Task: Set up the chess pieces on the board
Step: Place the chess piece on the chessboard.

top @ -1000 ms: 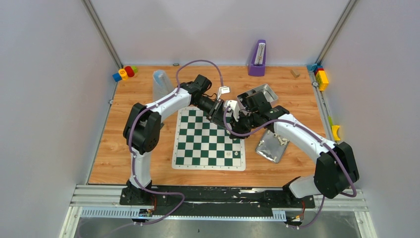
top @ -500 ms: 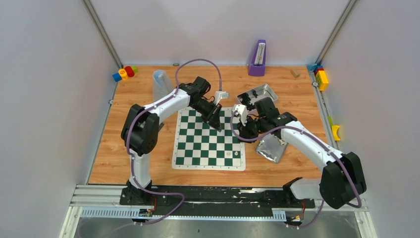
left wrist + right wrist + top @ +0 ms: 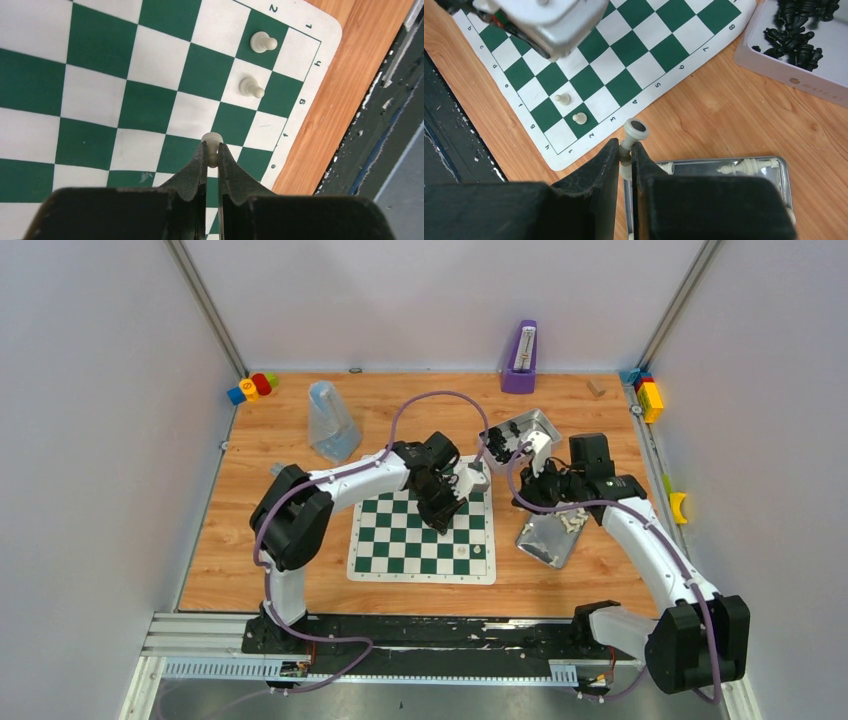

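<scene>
In the top view a clear cup point(image 3: 328, 422) stands at 10 o'clock of the board point(image 3: 400, 540), right by its corner. Your left arm runs from its raised elbow toward 3 o'clock, wrist bent down over the board's far half. The left end effector point(image 3: 212, 148) is clamped on a held pawn point(image 3: 213, 138). In its wrist view two standing pawns point(image 3: 248, 86) sit at 1 o'clock of it, apart from each other, near the board's corner. Past the white border come a strip of wood and the surface's dark edge rail point(image 3: 365, 125). Open squares stretch toward 9 o'clock.

Your right arm folds in from 5 o'clock, wrist between the tin of black pieces point(image 3: 548, 423) and the silver tin point(image 3: 535, 540). The right end effector point(image 3: 625, 148) is clamped on the stem of a cream piece point(image 3: 636, 128), base toward the lens; which piece it is, perhaps a pawn, is hard to say.
</scene>
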`<act>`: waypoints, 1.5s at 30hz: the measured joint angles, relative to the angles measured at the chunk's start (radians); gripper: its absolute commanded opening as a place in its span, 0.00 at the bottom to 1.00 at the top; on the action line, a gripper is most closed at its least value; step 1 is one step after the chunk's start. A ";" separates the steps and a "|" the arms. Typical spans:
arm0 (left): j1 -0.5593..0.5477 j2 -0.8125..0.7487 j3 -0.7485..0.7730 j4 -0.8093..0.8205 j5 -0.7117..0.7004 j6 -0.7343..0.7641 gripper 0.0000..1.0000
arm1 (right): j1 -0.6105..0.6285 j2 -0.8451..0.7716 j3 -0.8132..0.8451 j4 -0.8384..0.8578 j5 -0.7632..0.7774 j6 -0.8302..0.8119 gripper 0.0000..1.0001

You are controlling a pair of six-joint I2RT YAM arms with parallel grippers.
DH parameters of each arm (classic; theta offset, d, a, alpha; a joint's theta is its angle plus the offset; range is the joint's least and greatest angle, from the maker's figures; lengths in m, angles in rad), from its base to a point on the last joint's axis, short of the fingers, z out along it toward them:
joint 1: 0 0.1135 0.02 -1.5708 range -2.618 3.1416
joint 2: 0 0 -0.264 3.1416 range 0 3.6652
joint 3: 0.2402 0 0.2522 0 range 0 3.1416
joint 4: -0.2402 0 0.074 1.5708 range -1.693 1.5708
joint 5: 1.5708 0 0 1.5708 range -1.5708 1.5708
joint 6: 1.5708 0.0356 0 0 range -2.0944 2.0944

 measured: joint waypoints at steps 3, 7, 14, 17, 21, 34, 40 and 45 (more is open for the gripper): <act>-0.045 0.000 0.000 0.017 -0.063 0.006 0.08 | -0.013 -0.007 0.000 0.001 -0.004 0.003 0.00; -0.097 0.000 0.000 0.030 -0.147 0.013 0.09 | -0.019 -0.014 -0.003 0.002 -0.006 0.005 0.00; -0.154 0.009 0.000 0.028 -0.241 0.019 0.10 | -0.019 -0.019 -0.004 0.005 -0.007 0.008 0.00; -0.175 0.019 0.000 0.024 -0.261 0.021 0.11 | -0.019 -0.019 -0.004 0.005 -0.007 0.007 0.00; -0.205 0.031 0.000 0.016 -0.279 0.024 0.12 | -0.019 -0.019 -0.004 0.005 -0.007 0.008 0.00; -0.226 0.036 0.000 -0.005 -0.296 0.043 0.12 | -0.019 -0.019 -0.004 0.008 -0.007 0.007 0.00; -0.227 0.036 0.000 -0.010 -0.296 0.049 0.12 | -0.019 -0.019 -0.004 0.008 -0.007 0.007 0.00; -0.228 0.040 0.000 -0.018 -0.291 0.056 0.13 | -0.019 -0.019 -0.004 0.008 -0.007 0.007 0.00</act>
